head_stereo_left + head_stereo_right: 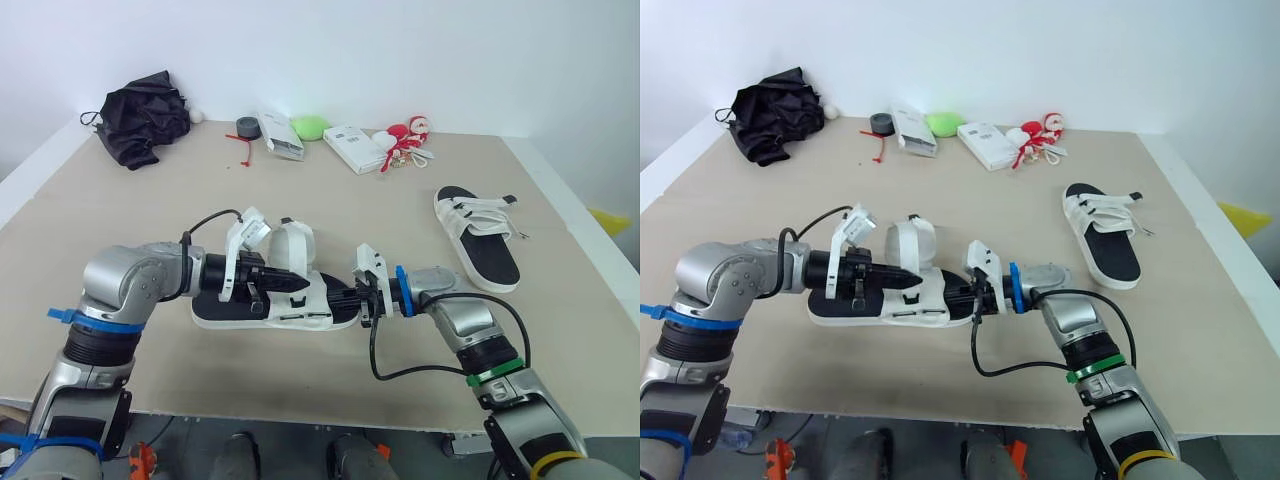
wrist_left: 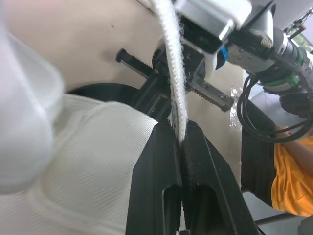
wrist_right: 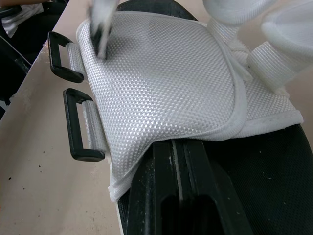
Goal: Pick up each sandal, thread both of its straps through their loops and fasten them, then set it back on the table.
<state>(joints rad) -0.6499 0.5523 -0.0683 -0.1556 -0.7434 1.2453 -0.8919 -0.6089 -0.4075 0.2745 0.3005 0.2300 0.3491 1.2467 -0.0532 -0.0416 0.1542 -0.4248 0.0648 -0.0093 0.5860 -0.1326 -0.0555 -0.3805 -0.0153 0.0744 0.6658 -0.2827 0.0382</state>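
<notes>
Two sandals are on the bench point(image 1: 120, 210), each with a white sole, a black footbed and white woven straps. The near sandal point(image 1: 310, 310) lies on its sole at the front middle of the bench, between the two arms. The far sandal point(image 1: 485, 245) lies well apart to the right, its straps across the footbed. The left jaws are clenched on a white strap point(image 2: 171, 58) of the near sandal, which rises straight from between them. The right jaws are closed together at the edge of that sandal's white woven flap point(image 3: 166, 83), which drapes over them. Two black loops point(image 3: 66, 61) stand side by side at the flap's near edge. Along the back of the bench lie one black cloth bundle point(image 1: 145, 122) and two white boxes point(image 1: 280, 135)
</notes>
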